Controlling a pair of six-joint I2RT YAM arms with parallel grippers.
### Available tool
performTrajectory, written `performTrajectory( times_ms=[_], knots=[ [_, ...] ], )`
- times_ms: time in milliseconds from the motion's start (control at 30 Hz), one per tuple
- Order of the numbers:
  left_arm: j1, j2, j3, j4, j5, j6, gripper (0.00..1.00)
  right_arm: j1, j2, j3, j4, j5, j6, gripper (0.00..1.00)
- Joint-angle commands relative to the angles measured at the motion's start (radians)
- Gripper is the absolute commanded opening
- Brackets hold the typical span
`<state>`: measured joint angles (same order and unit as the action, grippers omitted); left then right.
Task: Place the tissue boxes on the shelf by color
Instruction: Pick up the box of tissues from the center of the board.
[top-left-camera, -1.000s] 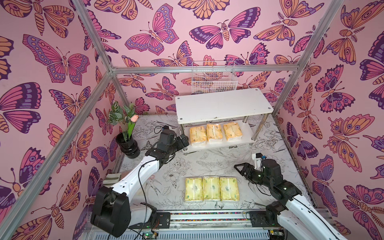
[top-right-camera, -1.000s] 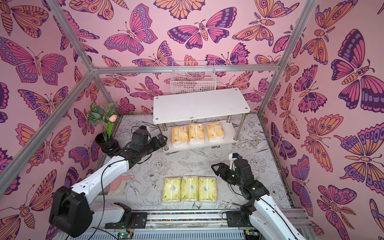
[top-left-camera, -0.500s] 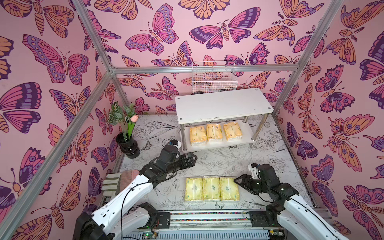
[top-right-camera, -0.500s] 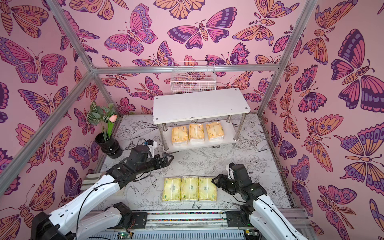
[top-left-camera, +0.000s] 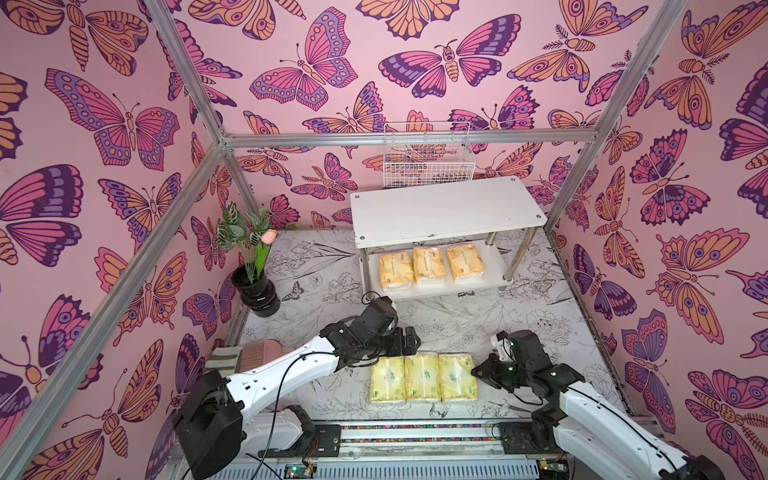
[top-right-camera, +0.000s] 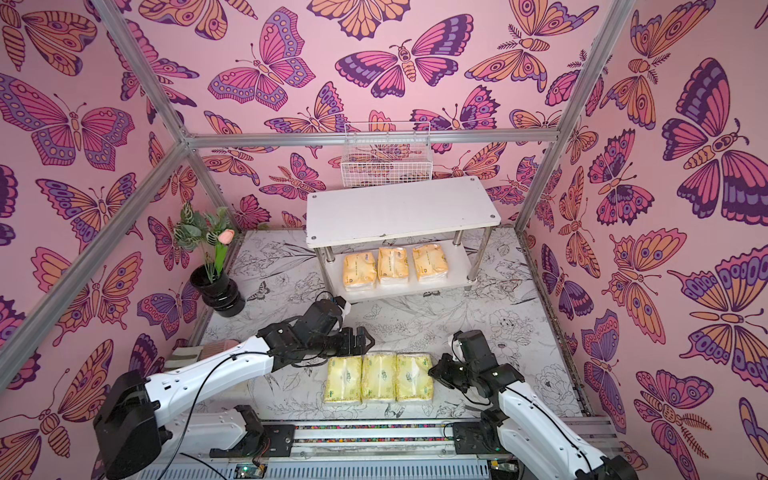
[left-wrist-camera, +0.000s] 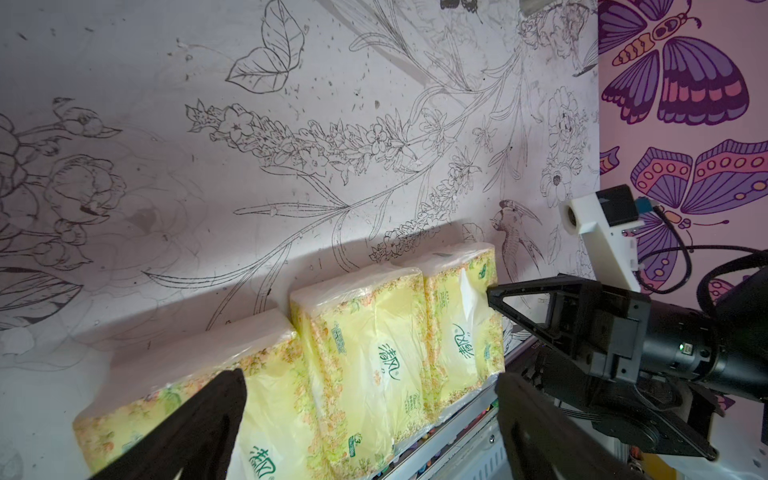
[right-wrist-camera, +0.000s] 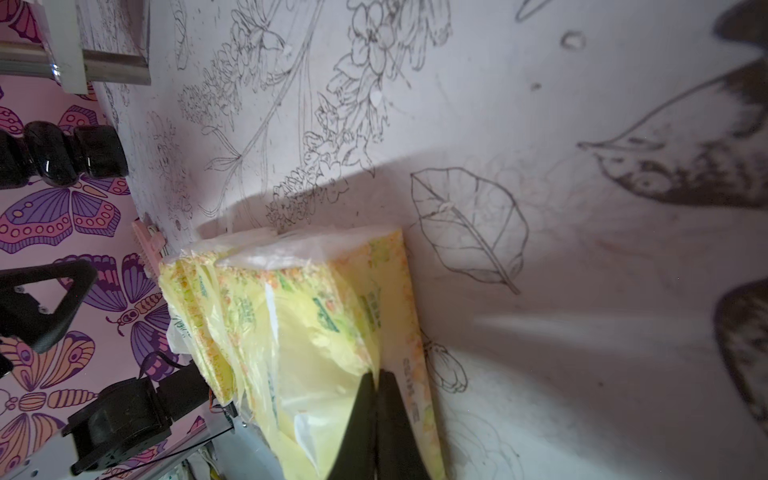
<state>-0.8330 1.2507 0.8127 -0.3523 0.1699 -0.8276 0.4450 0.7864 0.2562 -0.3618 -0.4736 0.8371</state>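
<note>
a: six packs counted. scanned from the left: the vase (top-left-camera: 255, 291) stands well apart from the work. next, the left gripper (top-left-camera: 413, 340) is seen just behind the pale row, jaws spread wide, nothing held.

b: pale row located where?

a: three pale packs (top-left-camera: 423, 377) are laid side by side, touching, at the near edge of the table (top-left-camera: 519, 316), between the two grippers. further back, three orange packs (top-left-camera: 428, 266) are already lined up on the lower board (top-right-camera: 459, 270) of the shelf (top-left-camera: 444, 212). the top board (top-right-camera: 399, 208) is bare.

b: right side?

a: the right gripper (right-wrist-camera: 376, 380) is pressed together at the right pack (left-wrist-camera: 457, 332). in the right wrist view the film looks nipped and tented at the tip. the pack itself is not lifted, as far as can be told.

b: handling?

a: the packs are judged light and soft, with loose, slippery film. a film pinch can be expected to stretch or tear, and the pack would swing under it. a grip across the short width at mid-length, jaws over both long sides, is preferred. some squash is to be tolerated.

b: risk?

a: the top board is judged the target for the pale ones. neighbours touch, so the end pack should be drawn clear before it is raised, or the middle pack (top-right-camera: 379, 376) may be dragged along.
</note>
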Motion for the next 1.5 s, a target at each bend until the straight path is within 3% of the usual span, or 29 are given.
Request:
performTrajectory(
  times_ms=[0, 200, 500, 600, 633, 733, 1200, 1467],
  knots=[
    [-0.012, 0.048, 0.023, 0.025, 0.021, 0.000, 1.00, 0.004, 0.016, 0.036, 0.046, 0.081, -0.003, 0.00],
    [-0.020, 0.100, 0.049, 0.051, 0.038, 0.018, 1.00, -0.059, 0.083, 0.096, 0.090, 0.182, -0.024, 0.00],
    [-0.027, 0.268, 0.173, 0.123, 0.099, 0.055, 0.99, -0.198, 0.267, 0.173, 0.194, 0.151, -0.074, 0.02],
    [-0.028, 0.352, 0.236, 0.143, 0.135, 0.068, 1.00, -0.214, 0.268, 0.201, 0.149, 0.123, -0.098, 0.49],
    [-0.028, 0.384, 0.259, 0.150, 0.151, 0.072, 1.00, -0.213, 0.249, 0.197, 0.136, 0.121, -0.096, 0.59],
    [-0.028, 0.462, 0.305, 0.169, 0.183, 0.076, 1.00, -0.214, 0.170, 0.169, 0.101, 0.107, -0.080, 0.71],
    [-0.028, 0.693, 0.411, 0.292, 0.319, 0.029, 1.00, -0.214, -0.121, -0.093, 0.116, -0.003, 0.057, 0.80],
    [-0.035, 0.790, 0.428, 0.396, 0.377, -0.047, 0.99, -0.214, -0.120, -0.210, 0.250, -0.047, 0.136, 0.81]
  ],
)
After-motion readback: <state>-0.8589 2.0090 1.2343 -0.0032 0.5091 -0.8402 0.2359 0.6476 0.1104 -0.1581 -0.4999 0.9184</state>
